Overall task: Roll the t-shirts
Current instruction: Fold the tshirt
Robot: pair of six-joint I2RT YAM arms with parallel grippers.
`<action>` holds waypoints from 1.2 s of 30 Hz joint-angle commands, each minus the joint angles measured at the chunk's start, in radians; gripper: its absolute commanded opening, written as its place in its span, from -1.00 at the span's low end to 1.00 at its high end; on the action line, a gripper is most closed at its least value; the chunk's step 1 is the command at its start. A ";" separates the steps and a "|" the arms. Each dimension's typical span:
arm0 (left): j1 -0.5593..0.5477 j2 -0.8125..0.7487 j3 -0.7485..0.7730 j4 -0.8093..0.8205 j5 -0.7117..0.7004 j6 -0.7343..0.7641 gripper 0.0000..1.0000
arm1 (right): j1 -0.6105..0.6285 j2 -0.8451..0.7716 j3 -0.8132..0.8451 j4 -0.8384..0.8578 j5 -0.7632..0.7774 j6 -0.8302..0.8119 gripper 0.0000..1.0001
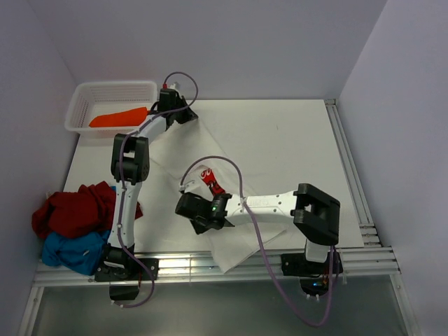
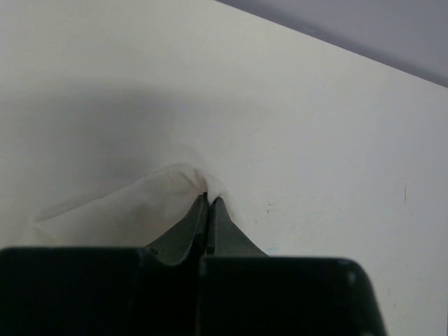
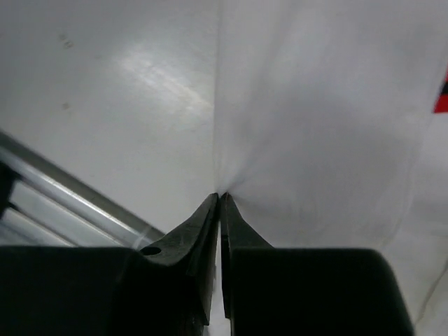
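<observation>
A white t-shirt (image 1: 231, 248) with a red print (image 1: 210, 180) lies stretched across the table from the far left toward the near edge. My left gripper (image 1: 187, 112) is shut on a raised fold of its far edge; the left wrist view has the tips (image 2: 208, 198) pinching white cloth (image 2: 119, 210). My right gripper (image 1: 198, 220) is shut on the shirt's near side edge, and in the right wrist view its tips (image 3: 221, 196) nip the white cloth (image 3: 322, 140), with puckers fanning out. A dark red t-shirt (image 1: 80, 206) and a blue one (image 1: 73, 250) are heaped at the near left. An orange t-shirt (image 1: 119, 117) lies in the basket.
The white perforated basket (image 1: 87, 94) stands at the far left corner. Metal rails (image 1: 350, 168) run along the table's right side and its near edge (image 3: 56, 189). Purple walls close in the table on three sides.
</observation>
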 commanded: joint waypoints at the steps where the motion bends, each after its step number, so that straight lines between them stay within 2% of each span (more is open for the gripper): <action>1: -0.027 -0.003 0.046 0.019 0.016 0.021 -0.95 | 0.033 0.038 0.073 0.020 -0.098 0.012 -0.73; 3: -0.031 -0.001 0.049 0.016 0.031 0.021 -0.87 | 0.027 0.018 0.085 0.020 -0.099 0.001 -0.39; 4: -0.031 -0.002 0.048 0.016 0.033 0.021 -0.72 | 0.026 0.003 0.085 0.014 -0.093 0.000 -0.17; 5: -0.031 -0.007 0.045 0.017 0.033 0.029 -0.64 | 0.020 -0.038 0.080 0.014 -0.095 -0.012 -0.12; 6: -0.031 -0.021 0.040 0.019 0.031 0.034 -0.48 | 0.009 -0.060 0.064 0.017 -0.116 -0.022 -0.10; 7: -0.031 -0.027 0.029 0.025 0.031 0.035 -0.42 | -0.022 -0.084 0.054 0.020 -0.128 -0.037 -0.08; 11: -0.027 -0.074 0.023 0.011 0.034 0.027 -0.36 | -0.138 -0.207 0.016 0.029 -0.178 -0.089 -0.07; 14: -0.024 -0.130 0.012 -0.006 0.010 0.032 -0.10 | -0.246 -0.244 0.036 0.020 -0.207 -0.141 -0.08; 15: -0.022 -0.156 0.009 -0.010 -0.004 0.035 0.13 | -0.270 -0.249 0.043 0.020 -0.214 -0.155 -0.08; 17: -0.017 -0.182 0.006 -0.035 -0.024 0.046 0.46 | -0.345 -0.243 0.079 0.017 -0.227 -0.189 -0.08; 20: -0.011 -0.240 -0.021 -0.050 -0.036 0.053 0.67 | -0.460 -0.197 0.129 0.038 -0.286 -0.224 -0.09; 22: -0.008 -0.303 -0.072 -0.055 -0.051 0.064 0.72 | -0.517 -0.137 0.157 0.064 -0.349 -0.255 -0.12; 25: -0.008 -0.422 -0.170 -0.105 -0.087 0.092 0.79 | -0.615 -0.038 0.221 0.093 -0.412 -0.276 -0.15; 27: -0.008 -0.548 -0.302 -0.119 -0.163 0.096 0.99 | -0.672 0.015 0.278 0.101 -0.417 -0.279 -0.15; 28: -0.008 -0.599 -0.369 -0.096 -0.185 0.089 0.99 | -0.688 0.068 0.321 0.110 -0.426 -0.285 -0.14; 29: -0.008 -0.707 -0.511 -0.070 -0.214 0.083 0.99 | -0.713 0.096 0.346 0.115 -0.453 -0.290 -0.13; 32: -0.007 -0.896 -0.764 0.039 -0.248 0.055 0.99 | -0.737 0.228 0.480 0.077 -0.480 -0.316 0.04; 34: 0.001 -0.967 -0.865 0.080 -0.249 0.025 0.99 | -0.746 0.326 0.586 0.020 -0.463 -0.324 0.08; 36: 0.009 -1.055 -1.004 0.121 -0.245 0.006 0.99 | -0.751 0.368 0.611 0.032 -0.475 -0.316 0.10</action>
